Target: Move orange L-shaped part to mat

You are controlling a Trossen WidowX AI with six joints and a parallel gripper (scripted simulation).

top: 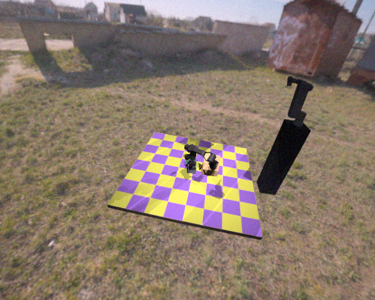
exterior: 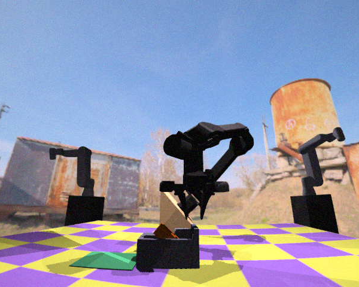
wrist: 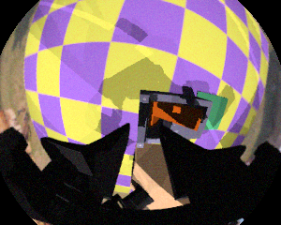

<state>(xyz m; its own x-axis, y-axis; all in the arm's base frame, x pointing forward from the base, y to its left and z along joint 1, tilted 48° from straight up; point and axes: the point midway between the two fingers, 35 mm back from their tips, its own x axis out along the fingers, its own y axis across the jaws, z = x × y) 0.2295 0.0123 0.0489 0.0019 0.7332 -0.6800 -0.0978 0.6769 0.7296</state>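
The orange L-shaped part [exterior: 163,231] [wrist: 155,113] lies tilted in the grey tray [exterior: 167,255] [wrist: 168,97]. Its end toward the green mat [exterior: 103,262] [wrist: 218,109] stands raised above the tray's rim; its other end is low in the pocket. The mat lies flat beside the tray. My gripper [exterior: 194,217] [wrist: 144,127] is partly open and empty, with both fingertips pointing down above the tray's end away from the mat, touching nothing. In the top view the arm largely hides tray and part.
A tan, slanted block [exterior: 171,213] [wrist: 152,161] stands behind the tray. All stand on the yellow and purple checkered table [top: 184,211]. Black pedestals [exterior: 84,210] [exterior: 314,213] with other arms stand beyond the table's edge.
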